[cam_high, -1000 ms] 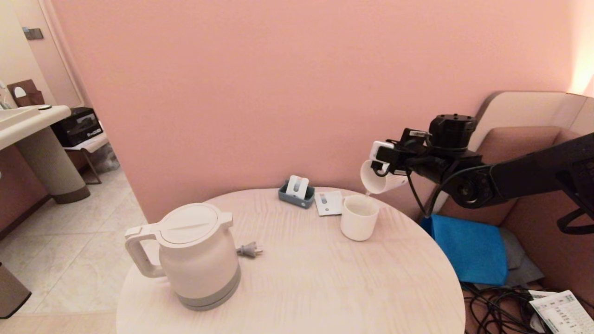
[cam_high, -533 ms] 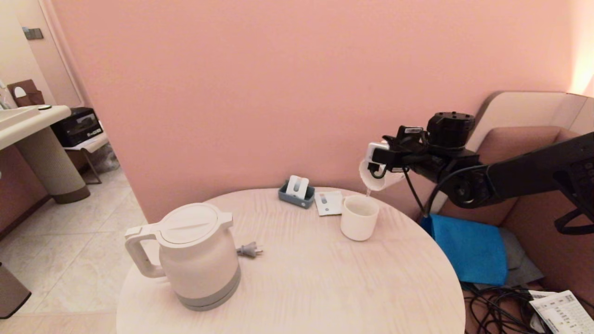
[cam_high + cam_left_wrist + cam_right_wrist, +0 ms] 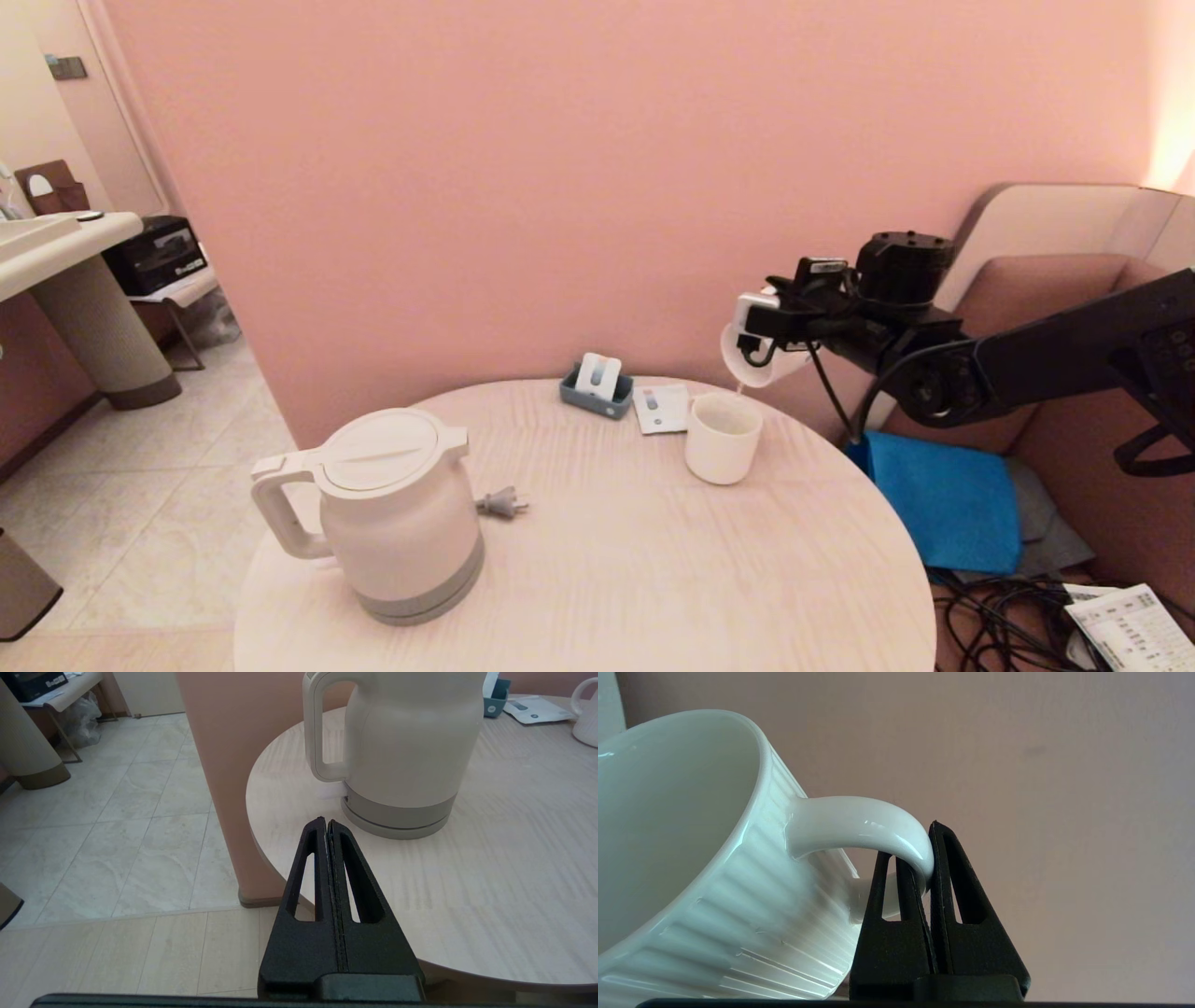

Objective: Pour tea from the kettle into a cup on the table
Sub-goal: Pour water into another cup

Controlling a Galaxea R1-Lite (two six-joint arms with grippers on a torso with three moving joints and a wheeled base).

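The squat cream-white kettle [image 3: 397, 518] stands on the round pale table [image 3: 607, 569] at its near left, lid on, handle to the left. My right gripper [image 3: 754, 329] is shut on the handle of the ribbed white cup [image 3: 761, 362], held tilted mouth-down above a plain white cup [image 3: 723, 437] at the table's far right. A thin stream runs from its rim into that cup. In the right wrist view the fingers [image 3: 941, 858] pinch the handle of the ribbed cup [image 3: 691, 858]. My left gripper [image 3: 327, 823] is shut and empty, held well above the table's near left edge, short of the kettle [image 3: 411, 742].
A blue holder [image 3: 597, 387] and a flat sachet [image 3: 659, 409] lie at the table's back edge. A grey plug [image 3: 502, 504] rests right of the kettle. A blue cloth [image 3: 943, 499] and cables [image 3: 999, 616] lie right of the table by the sofa.
My right gripper has shifted slightly left and tipped the ribbed cup further, mouth lower over the plain cup. Kettle and left arm have not moved.
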